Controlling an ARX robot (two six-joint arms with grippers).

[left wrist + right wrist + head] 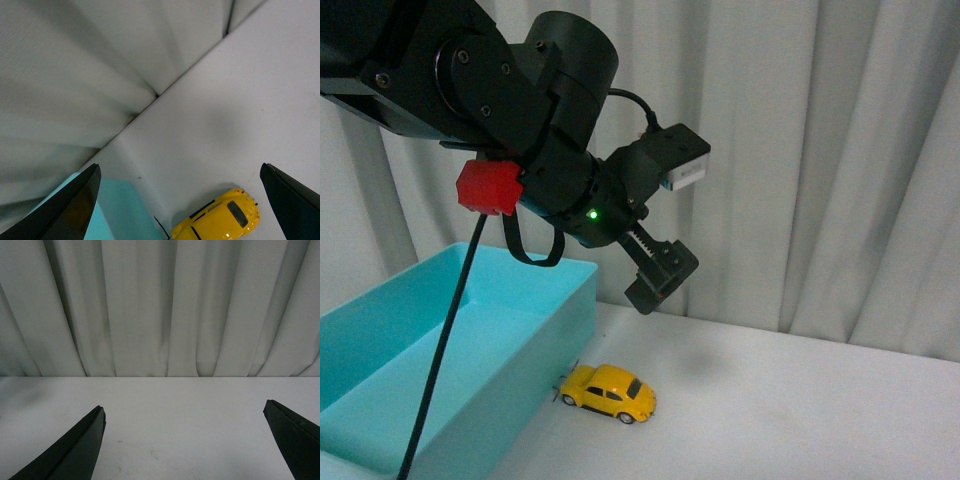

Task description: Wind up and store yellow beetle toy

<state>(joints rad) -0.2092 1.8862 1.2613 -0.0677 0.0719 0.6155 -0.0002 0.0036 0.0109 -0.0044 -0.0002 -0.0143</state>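
Note:
The yellow beetle toy (608,392) stands on its wheels on the white table, just right of the turquoise bin (440,350). A thin dark piece sticks out at its end nearest the bin. My left gripper (660,272) hangs open in the air above the toy, empty. In the left wrist view the toy (220,220) lies below and between the spread fingers (75,207), beside the bin's corner (117,215). My right gripper (182,445) is open and empty over bare table, facing the curtain; it is out of the front view.
The open turquoise bin fills the left of the table. A white pleated curtain (820,150) hangs close behind the table. White table surface (800,410) stretches to the right of the toy.

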